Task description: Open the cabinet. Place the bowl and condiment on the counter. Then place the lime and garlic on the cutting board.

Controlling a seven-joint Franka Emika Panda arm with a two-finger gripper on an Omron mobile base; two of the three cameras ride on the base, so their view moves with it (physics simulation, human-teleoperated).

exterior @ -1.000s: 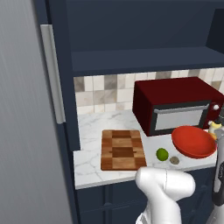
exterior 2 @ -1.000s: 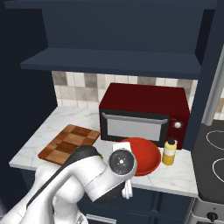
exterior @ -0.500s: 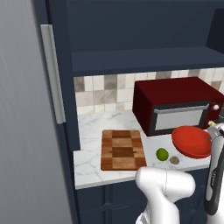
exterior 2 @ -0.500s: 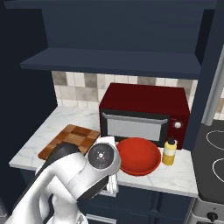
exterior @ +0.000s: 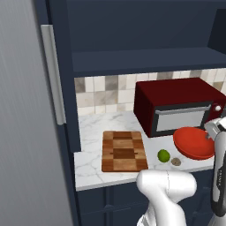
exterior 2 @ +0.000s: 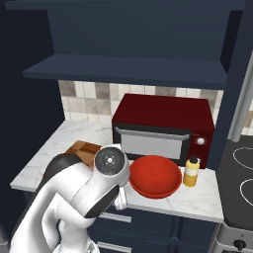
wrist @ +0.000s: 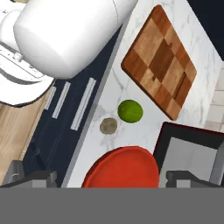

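Hovering wide open, the gripper (wrist: 105, 177) overlooks a glossy round bowl (wrist: 122, 168) on veined marble counter (wrist: 144, 129).

Checkered beige tile backsplash (exterior: 99, 95), dark red microwave (exterior 2: 163, 123).

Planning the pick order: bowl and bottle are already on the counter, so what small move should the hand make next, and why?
Probably shift the open hand off the bowl toward the lime and lower over it. The lime and garlic lie on the counter beside the bare cutting board.
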